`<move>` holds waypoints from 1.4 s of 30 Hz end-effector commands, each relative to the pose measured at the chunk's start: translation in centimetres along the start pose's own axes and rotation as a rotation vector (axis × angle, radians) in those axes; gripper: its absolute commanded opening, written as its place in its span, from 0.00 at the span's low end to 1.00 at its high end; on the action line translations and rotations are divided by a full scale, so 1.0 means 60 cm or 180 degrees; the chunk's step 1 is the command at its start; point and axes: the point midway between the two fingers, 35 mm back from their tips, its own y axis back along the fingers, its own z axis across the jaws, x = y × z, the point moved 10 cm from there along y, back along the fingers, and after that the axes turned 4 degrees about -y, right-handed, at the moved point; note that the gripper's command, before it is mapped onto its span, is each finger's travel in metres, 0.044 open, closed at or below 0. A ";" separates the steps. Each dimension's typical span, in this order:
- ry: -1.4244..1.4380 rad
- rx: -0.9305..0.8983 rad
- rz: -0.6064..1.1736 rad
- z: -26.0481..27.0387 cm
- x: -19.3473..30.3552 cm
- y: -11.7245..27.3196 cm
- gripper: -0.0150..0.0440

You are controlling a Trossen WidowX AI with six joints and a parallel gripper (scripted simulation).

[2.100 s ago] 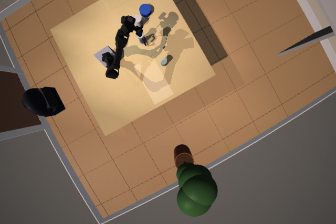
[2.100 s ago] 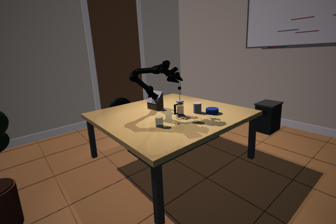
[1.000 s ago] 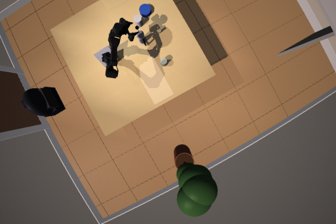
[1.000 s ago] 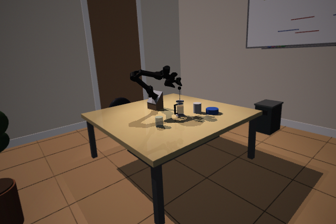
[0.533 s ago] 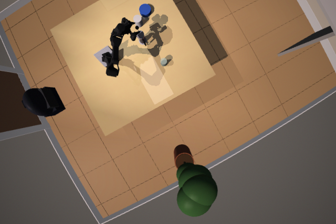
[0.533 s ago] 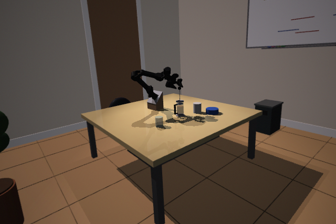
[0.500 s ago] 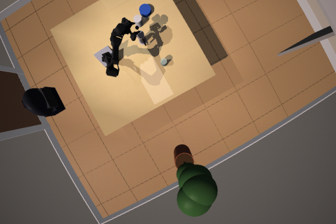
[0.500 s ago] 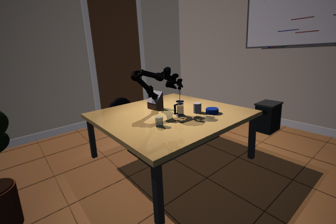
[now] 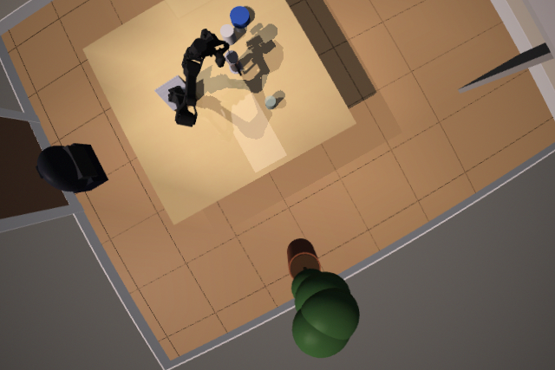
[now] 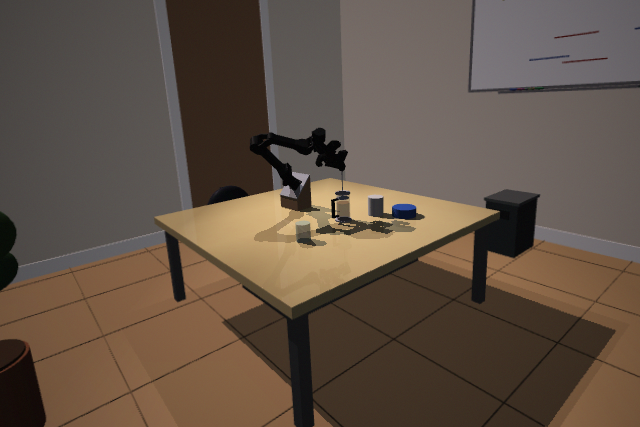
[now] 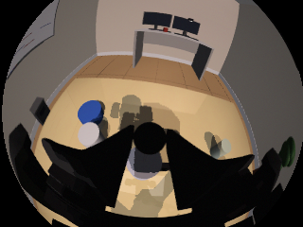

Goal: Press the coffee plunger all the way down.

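Observation:
The coffee press stands upright on the table, with its dark handle at one side. Its thin plunger rod rises high above the lid, topped by a round black knob. My gripper is high above the press body. Its two fingertips lie against opposite sides of the knob in the wrist view, so it looks shut on the knob. The fingers partly hide the press body there.
A white-grey cylinder and a blue round tub stand close together beside the press. A pale green cup stands on its other side.

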 end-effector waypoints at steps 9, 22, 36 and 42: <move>0.0012 0.0000 0.0008 0.002 0.009 -0.008 0.46; 0.0008 -0.0008 0.0019 0.004 0.037 -0.031 0.46; 0.0008 -0.0011 0.0021 0.003 0.067 -0.055 0.46; 0.0009 -0.0010 0.0020 0.002 0.081 -0.065 0.46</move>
